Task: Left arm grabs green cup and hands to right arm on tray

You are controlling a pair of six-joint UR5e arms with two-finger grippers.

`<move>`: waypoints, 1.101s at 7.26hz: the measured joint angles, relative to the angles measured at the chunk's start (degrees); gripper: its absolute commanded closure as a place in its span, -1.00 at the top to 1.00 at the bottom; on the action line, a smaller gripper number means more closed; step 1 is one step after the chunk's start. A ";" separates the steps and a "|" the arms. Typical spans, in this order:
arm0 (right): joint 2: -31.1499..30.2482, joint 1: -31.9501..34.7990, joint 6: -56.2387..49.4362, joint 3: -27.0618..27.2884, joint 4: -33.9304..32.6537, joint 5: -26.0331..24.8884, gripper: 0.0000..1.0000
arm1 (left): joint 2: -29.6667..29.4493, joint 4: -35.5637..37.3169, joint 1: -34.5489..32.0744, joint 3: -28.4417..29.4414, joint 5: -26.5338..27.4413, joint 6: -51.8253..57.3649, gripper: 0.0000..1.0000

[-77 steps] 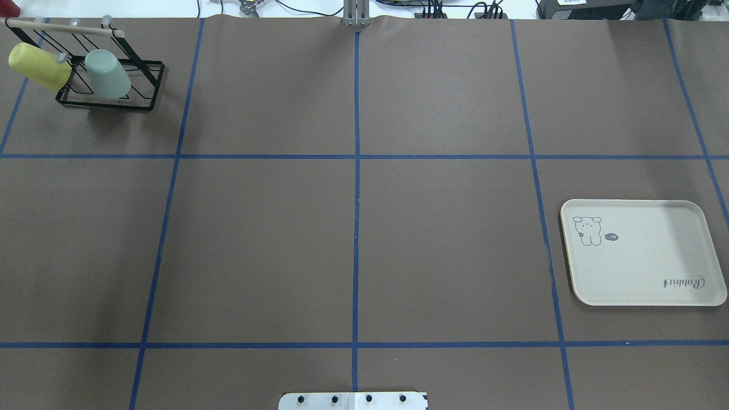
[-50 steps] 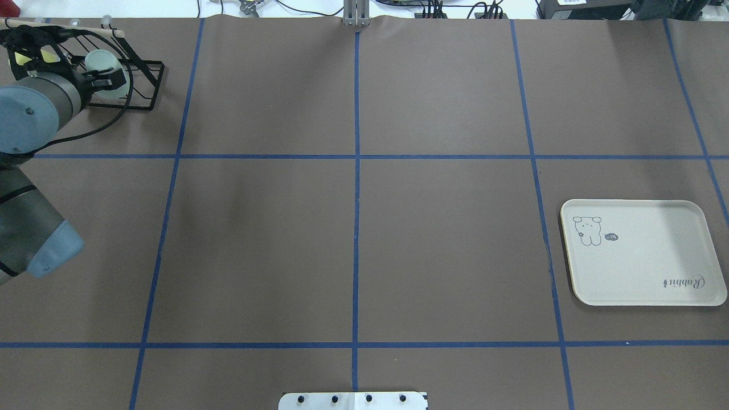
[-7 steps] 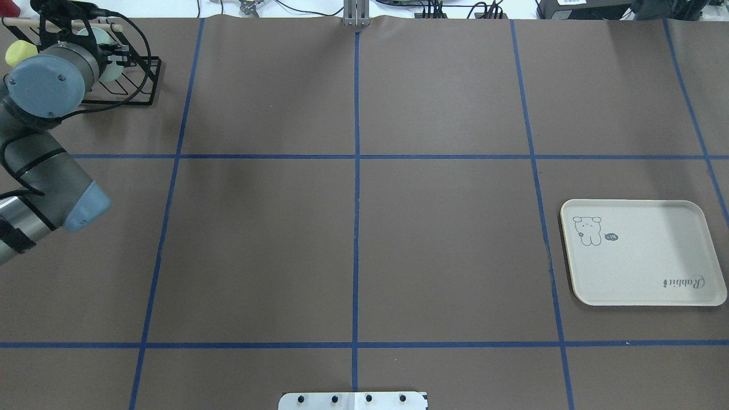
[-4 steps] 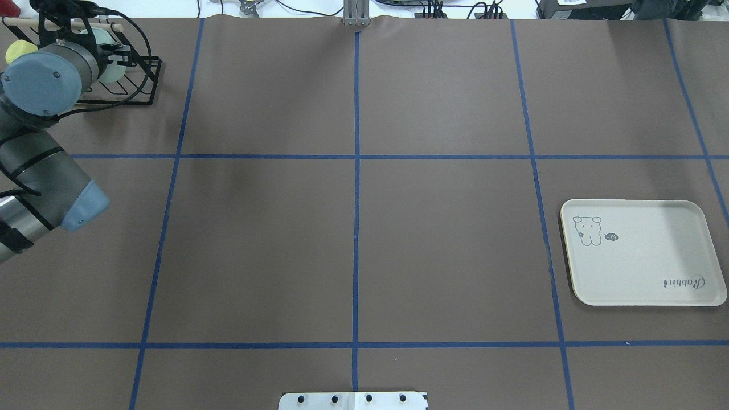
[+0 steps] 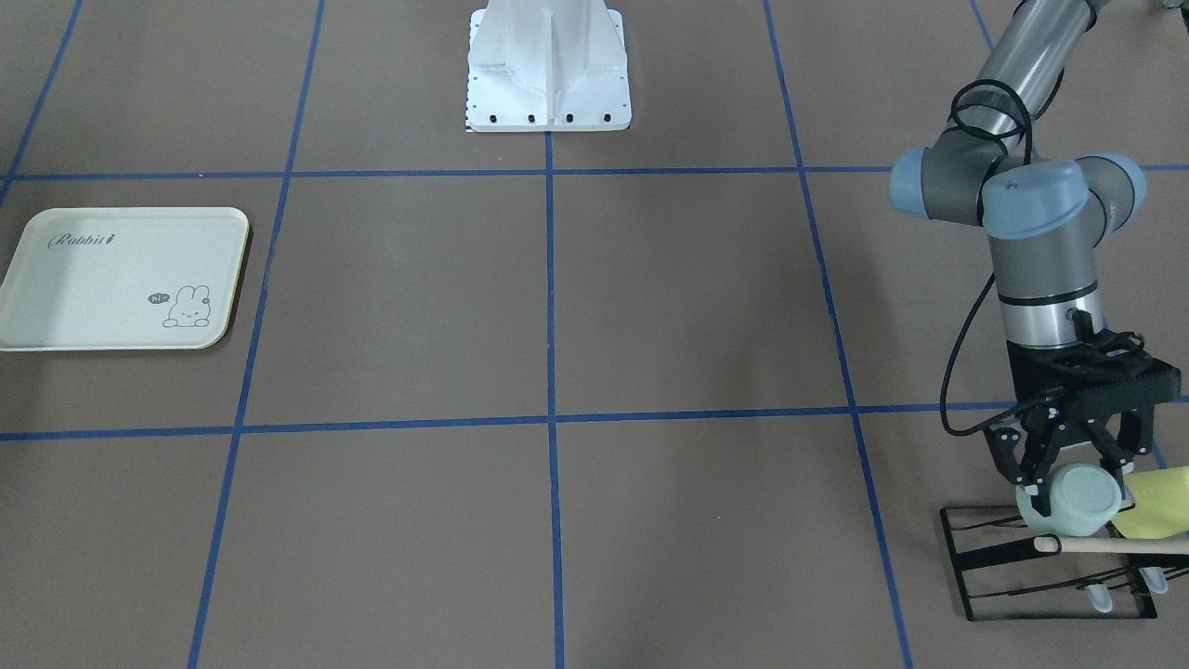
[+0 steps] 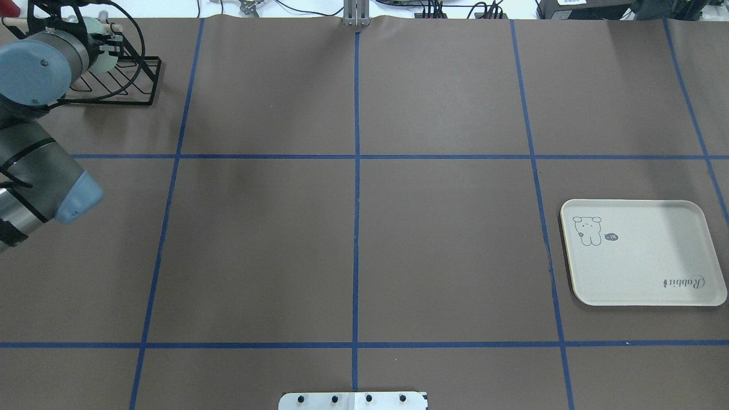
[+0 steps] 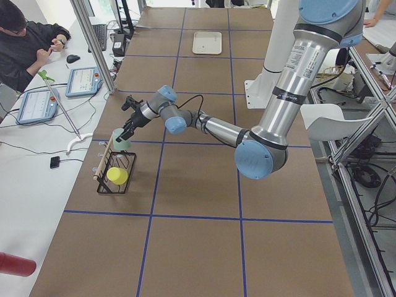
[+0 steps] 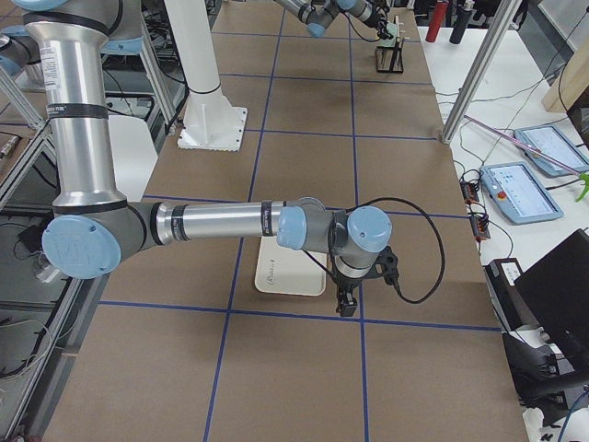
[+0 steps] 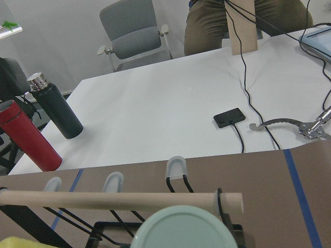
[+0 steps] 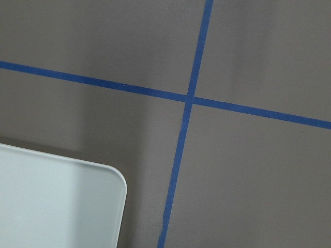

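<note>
While fast in the left end effector's (image 5: 1073, 481) closed grip, green cup (image 5: 1079, 498) at the black rack (image 6: 131, 103), yellow cup (image 5: 1156, 506) in it.

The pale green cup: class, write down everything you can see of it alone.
The green cup is a smooth, handleless tumbler of pale mint plastic, slightly tapered. It is tilted, flat closed base toward the front-facing camera, clamped between the left gripper's fingers over the black wire rack, just above its wooden bar. A yellow-green cup sits close beside it; whether they touch is unclear.
</note>
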 measured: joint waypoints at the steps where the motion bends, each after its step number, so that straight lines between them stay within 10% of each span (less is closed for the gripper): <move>1: 0.03 0.00 0.00 0.00 0.02 0.00 1.00 | 0.00 0.01 -0.11 -0.13 -0.15 0.32 -0.17; 8: 0.01 0.00 0.00 0.07 0.00 0.00 1.00 | 1.34 7.87 -2.27 -9.11 -5.65 0.93 -0.18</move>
